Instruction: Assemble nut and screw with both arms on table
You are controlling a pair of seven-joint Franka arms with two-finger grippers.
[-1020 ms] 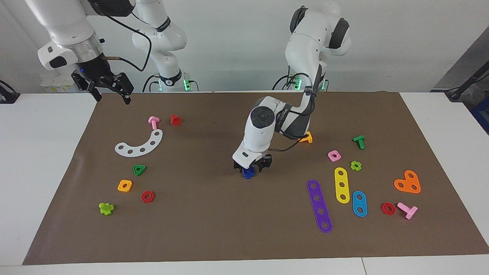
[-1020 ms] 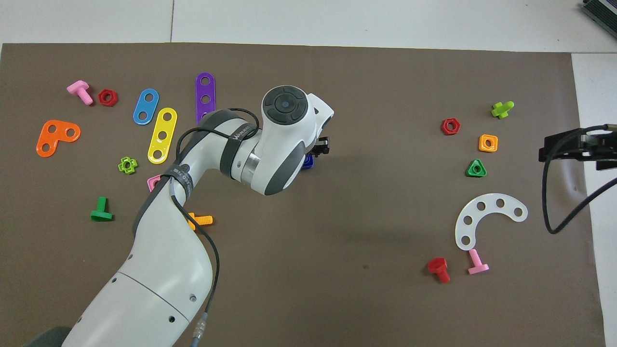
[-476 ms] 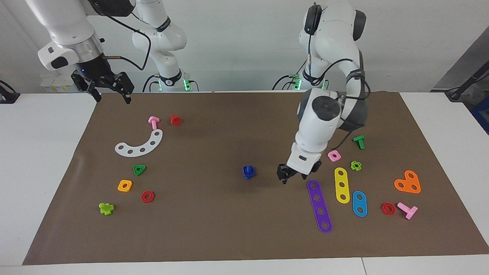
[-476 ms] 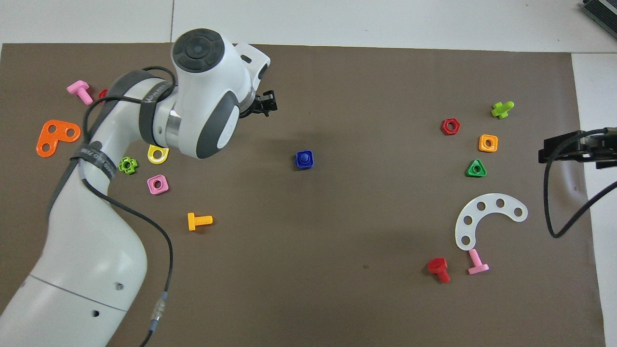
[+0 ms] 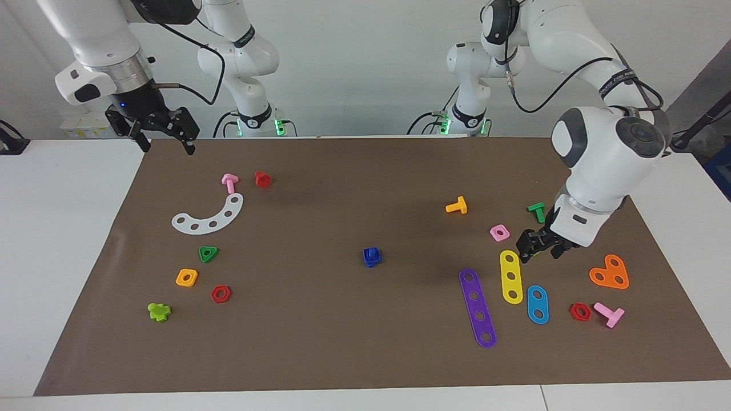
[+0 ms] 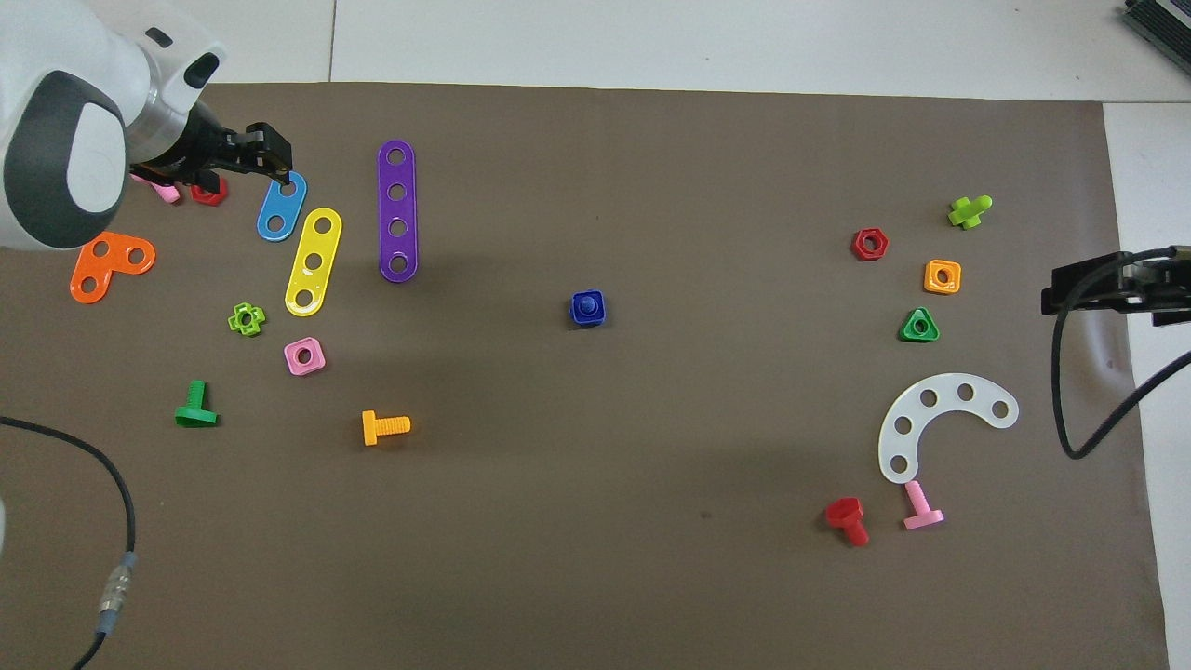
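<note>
We judge the joining step to be done: the nut [image 5: 372, 260] lies near the middle of the brown mat on the table [image 5: 68, 240], and the screw [image 5: 372, 252] stands in its centre hole, shaft end up, with neither gripper touching the pair. Our left gripper [image 5: 538, 244] hangs empty over the cluster at the left arm's end of the table, above the blue strip and just beside the yellow strip [image 5: 510, 276]; whether its fingers are spread or pressed together we cannot tell. Our right gripper [image 5: 161, 129] waits over the mat's edge at the right arm's end, fingers spread, gripping nothing. What remains, as we read it, is only to bring the left arm clear. The red nut [image 5: 499, 232], pink screw [image 5: 537, 212] and blue strip [image 5: 537, 304] crowd under that gripper, so any descent there risks knocking them; around the assembled pair the mat is open.
</note>
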